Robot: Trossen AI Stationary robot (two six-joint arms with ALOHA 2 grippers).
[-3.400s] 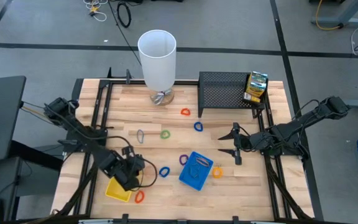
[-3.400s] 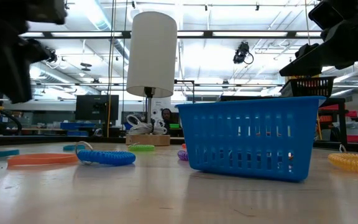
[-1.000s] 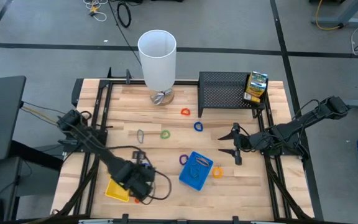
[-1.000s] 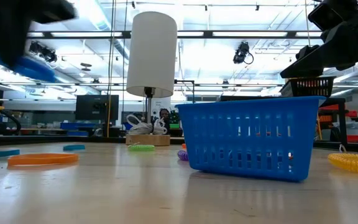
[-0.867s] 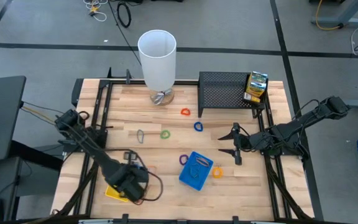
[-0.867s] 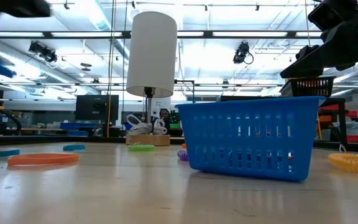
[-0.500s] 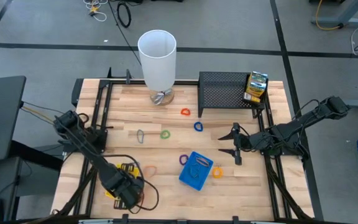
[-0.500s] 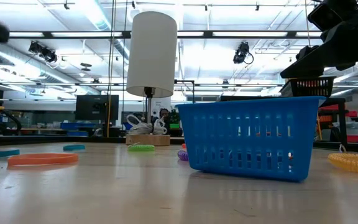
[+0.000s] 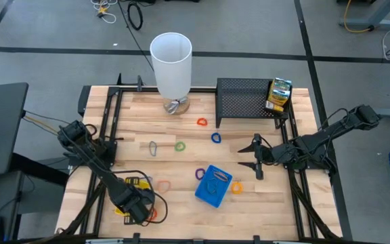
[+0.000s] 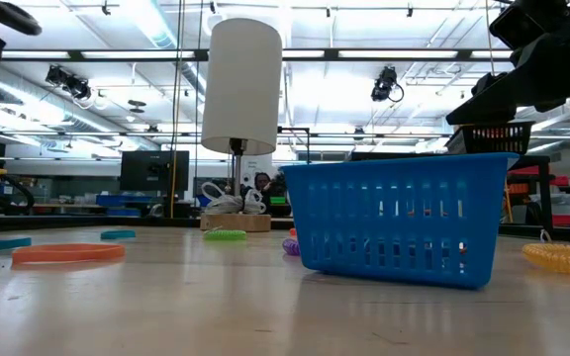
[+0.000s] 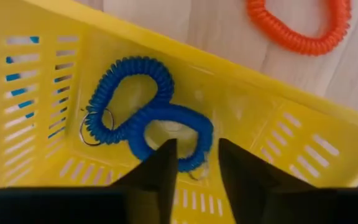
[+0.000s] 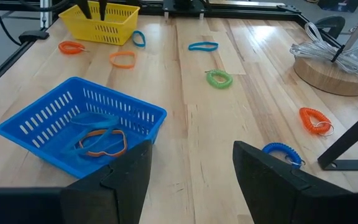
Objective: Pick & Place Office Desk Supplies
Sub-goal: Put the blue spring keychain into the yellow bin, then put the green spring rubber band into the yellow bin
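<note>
A yellow tray (image 9: 122, 207) stands near the table's near left corner. My left gripper (image 11: 197, 163) points down into it, open. Two blue coiled loops (image 11: 146, 118), side by side, lie on the tray's floor just below the fingertips; I see no touch. The blue tray (image 9: 213, 185) at mid-table holds an orange and a blue band (image 12: 101, 142). My right gripper (image 9: 256, 157) waits open by the table's right side. A green-yellow box (image 9: 279, 95) stands on the black mesh rack (image 9: 246, 102).
Loose loops lie about: red (image 9: 153, 214) and orange (image 9: 162, 184) beside the yellow tray, purple (image 9: 200, 173), yellow (image 9: 237, 187), green (image 9: 179, 146), pale (image 9: 153, 148), blue (image 9: 216, 137), orange (image 9: 202, 123). A tall white cylinder (image 9: 171, 64) stands on a wooden base at the far edge.
My left gripper has carried a blue coiled loop toward the table's left and near edge and has come down over the yellow tray, turning about its own axis. The loop, seen hanging high in the low view a second ago, now lies in the tray.
</note>
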